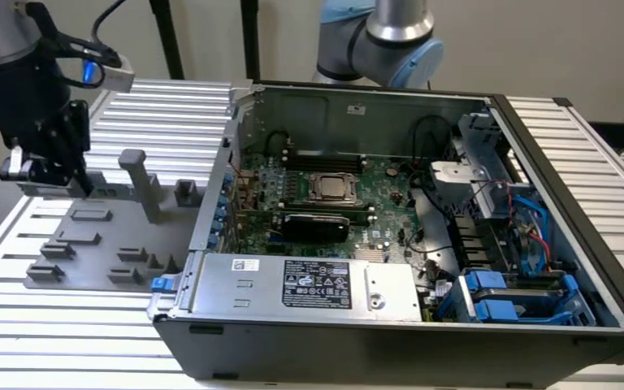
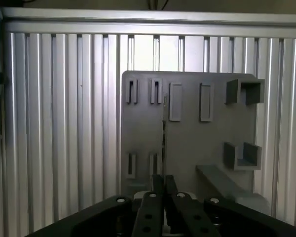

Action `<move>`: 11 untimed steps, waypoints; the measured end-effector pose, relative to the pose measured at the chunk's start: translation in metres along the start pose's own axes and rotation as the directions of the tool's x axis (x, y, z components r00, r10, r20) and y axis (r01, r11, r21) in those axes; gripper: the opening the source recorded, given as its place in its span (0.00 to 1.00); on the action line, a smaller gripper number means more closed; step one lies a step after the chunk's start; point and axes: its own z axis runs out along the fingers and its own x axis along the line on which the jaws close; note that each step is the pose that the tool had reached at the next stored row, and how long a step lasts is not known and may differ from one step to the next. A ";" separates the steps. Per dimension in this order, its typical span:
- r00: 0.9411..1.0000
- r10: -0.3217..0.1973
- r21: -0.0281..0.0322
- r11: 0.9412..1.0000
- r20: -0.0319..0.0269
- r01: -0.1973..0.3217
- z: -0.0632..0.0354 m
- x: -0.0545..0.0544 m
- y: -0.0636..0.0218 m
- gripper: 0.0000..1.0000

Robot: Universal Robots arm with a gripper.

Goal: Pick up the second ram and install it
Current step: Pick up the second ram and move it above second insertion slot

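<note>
1. Grips the second ram (image 2: pixel 164 133) in a clenched pincer (image 2: pixel 163 181), at the exterior view's upper left.
2. Shows edge-on as a thin dark sliver jutting straight from the fingertips.
3. Hangs over a grey holder plate (image 2: pixel 187 143) laid on the ribbed aluminium counter (image 2: pixel 64 123), with an open computer case (image 1: pixel 356 110) at the exterior view's centre and right.

Upper left: my pincer (image 1: pixel 52 183), clamped on the second ram (image 2: pixel 164 133), had open air | grey post (image 1: pixel 139 183) stood near, rightward | computer case (image 1: pixel 228 162) wall barred centre-left, its top lay open.
</note>
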 end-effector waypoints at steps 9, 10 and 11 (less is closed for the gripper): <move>1.000 0.000 -0.001 1.000 0.002 0.000 -0.0414 -0.001 -0.0392 0.00; 1.000 0.000 -0.001 1.000 0.002 0.000 -0.0461 -0.001 -0.0438 0.00; 1.000 0.000 -0.001 1.000 0.002 0.000 -0.0506 -0.001 -0.0482 0.00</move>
